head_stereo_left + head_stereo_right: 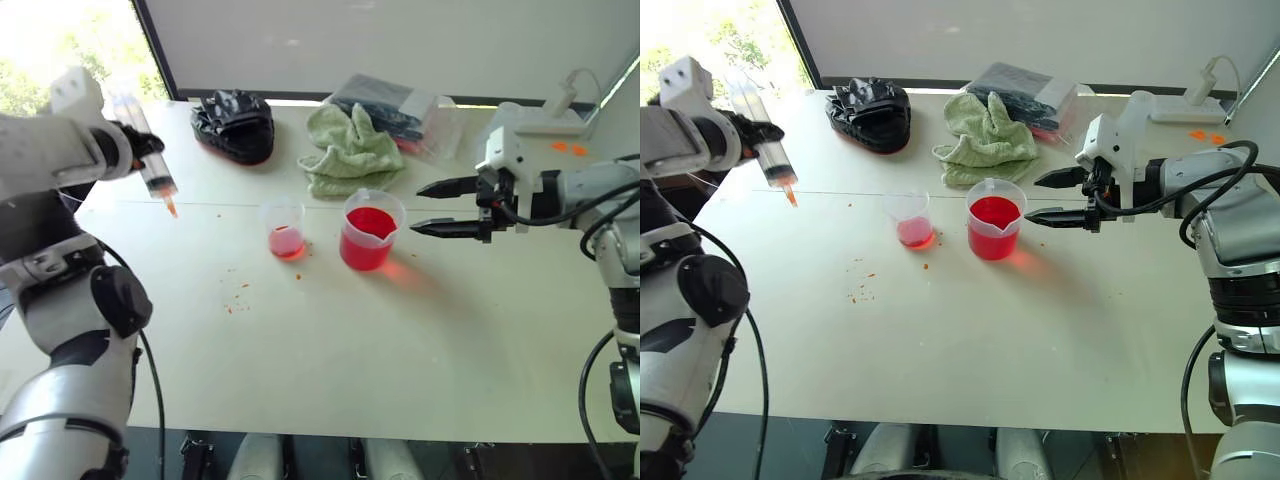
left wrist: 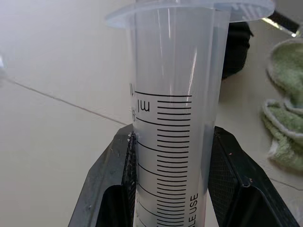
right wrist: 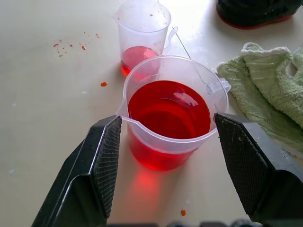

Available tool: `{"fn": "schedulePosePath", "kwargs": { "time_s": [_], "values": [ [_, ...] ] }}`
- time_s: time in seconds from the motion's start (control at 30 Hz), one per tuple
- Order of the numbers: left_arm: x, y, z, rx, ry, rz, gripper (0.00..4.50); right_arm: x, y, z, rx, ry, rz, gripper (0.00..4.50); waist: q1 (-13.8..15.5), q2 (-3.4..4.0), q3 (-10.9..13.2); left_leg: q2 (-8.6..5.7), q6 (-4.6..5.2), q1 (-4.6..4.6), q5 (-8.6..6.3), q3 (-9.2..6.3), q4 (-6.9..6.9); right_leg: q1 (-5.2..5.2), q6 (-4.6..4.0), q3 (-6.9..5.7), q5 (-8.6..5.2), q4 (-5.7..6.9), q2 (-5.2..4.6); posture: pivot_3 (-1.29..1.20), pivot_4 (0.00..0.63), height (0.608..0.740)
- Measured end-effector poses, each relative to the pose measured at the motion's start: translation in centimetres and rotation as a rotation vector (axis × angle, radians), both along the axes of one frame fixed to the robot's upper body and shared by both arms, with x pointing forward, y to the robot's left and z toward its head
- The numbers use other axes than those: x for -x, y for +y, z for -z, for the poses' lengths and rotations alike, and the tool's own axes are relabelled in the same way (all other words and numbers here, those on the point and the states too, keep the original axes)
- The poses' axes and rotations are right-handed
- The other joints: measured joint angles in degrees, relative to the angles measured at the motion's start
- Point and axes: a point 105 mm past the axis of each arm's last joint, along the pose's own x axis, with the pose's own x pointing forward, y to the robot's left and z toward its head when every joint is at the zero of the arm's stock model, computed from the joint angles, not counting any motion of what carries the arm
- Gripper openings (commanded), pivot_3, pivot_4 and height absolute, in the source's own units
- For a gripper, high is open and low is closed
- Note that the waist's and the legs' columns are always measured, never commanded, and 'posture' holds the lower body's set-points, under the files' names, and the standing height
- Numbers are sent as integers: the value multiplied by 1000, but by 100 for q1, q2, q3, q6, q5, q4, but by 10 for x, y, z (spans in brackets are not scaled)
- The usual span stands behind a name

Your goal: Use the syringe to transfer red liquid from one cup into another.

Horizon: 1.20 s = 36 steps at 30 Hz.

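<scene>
My left gripper (image 1: pixel 140 150) is shut on the syringe (image 1: pixel 152 165) and holds it high over the table's far left side. The syringe's red-stained tip (image 1: pixel 170 208) points down, and its barrel (image 2: pixel 170 118) looks clear in the left wrist view. The larger spouted beaker (image 1: pixel 370 232) stands mid-table, about half full of red liquid (image 3: pixel 168 106). The small narrow cup (image 1: pixel 283 228) stands just left of it with a little red liquid (image 1: pixel 286 241) at the bottom. My right gripper (image 1: pixel 418 208) hangs open just right of the beaker, fingers level and apart from it.
A green towel (image 1: pixel 350 150), a black bundle (image 1: pixel 235 125) and a plastic bag (image 1: pixel 395 105) lie along the far edge behind the cups. At the far right sits a white device (image 1: pixel 545 115). Red droplets (image 1: pixel 235 295) spot the table (image 1: pixel 320 370) in front of the small cup.
</scene>
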Motion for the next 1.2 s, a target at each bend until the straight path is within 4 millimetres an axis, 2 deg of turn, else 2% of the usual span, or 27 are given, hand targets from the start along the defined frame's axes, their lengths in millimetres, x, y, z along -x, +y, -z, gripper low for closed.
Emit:
{"fn": "schedulePosePath", "kwargs": {
  "time_s": [0.17,0.3,0.43,0.57,0.67,0.77,0.83,0.97,1.2],
  "values": [
    [-24,-44,-48,-138,-236,203,1418,-2,-1,-2,-9,-19,23,3247,70,0,0,-4,1,-7,-1,-3,4,1,0,-4,0,-1,-1,0,150,711],
    [-34,-106,-71,-163,-426,478,1418,-5,-9,-8,-44,-61,82,3247,82,-1,0,-3,2,-12,-1,-1,3,0,0,-4,0,-1,0,0,150,711],
    [-33,-167,-71,-153,-538,740,1418,-3,-10,-18,-102,-109,123,3247,67,0,0,-1,4,-12,-2,0,1,-3,0,-4,0,-1,2,0,150,711],
    [-25,-208,-63,-76,-595,938,1418,-2,-18,-26,-189,-136,201,3247,-2,0,0,3,5,-13,-2,1,-2,-5,0,-2,0,2,6,0,150,711],
    [-6,-239,-62,46,-638,1133,1418,1,-24,-33,-263,-144,265,3247,-40,0,0,5,5,-13,-1,2,-3,-5,0,-1,0,2,8,0,150,711],
    [6,-255,-62,132,-660,1243,1418,6,-26,-35,-300,-144,295,3247,-53,0,0,9,5,-12,-1,2,-3,-5,0,1,0,2,13,0,150,711],
    [7,-260,-58,177,-657,1270,1418,9,-27,-34,-321,-145,316,3247,-50,1,-1,9,6,-10,-1,2,-3,-4,0,2,0,2,14,0,150,711],
    [6,-270,-39,232,-651,1329,1418,15,-26,-36,-371,-148,348,3247,-33,1,-1,8,7,-13,-2,3,-1,-4,0,2,0,2,13,0,150,711],
    [5,-267,2,206,-660,1376,1418,16,-31,-43,-478,-132,423,3247,-36,1,-1,10,7,-12,-2,3,-2,-4,0,3,0,2,14,0,150,711]
  ]
}}
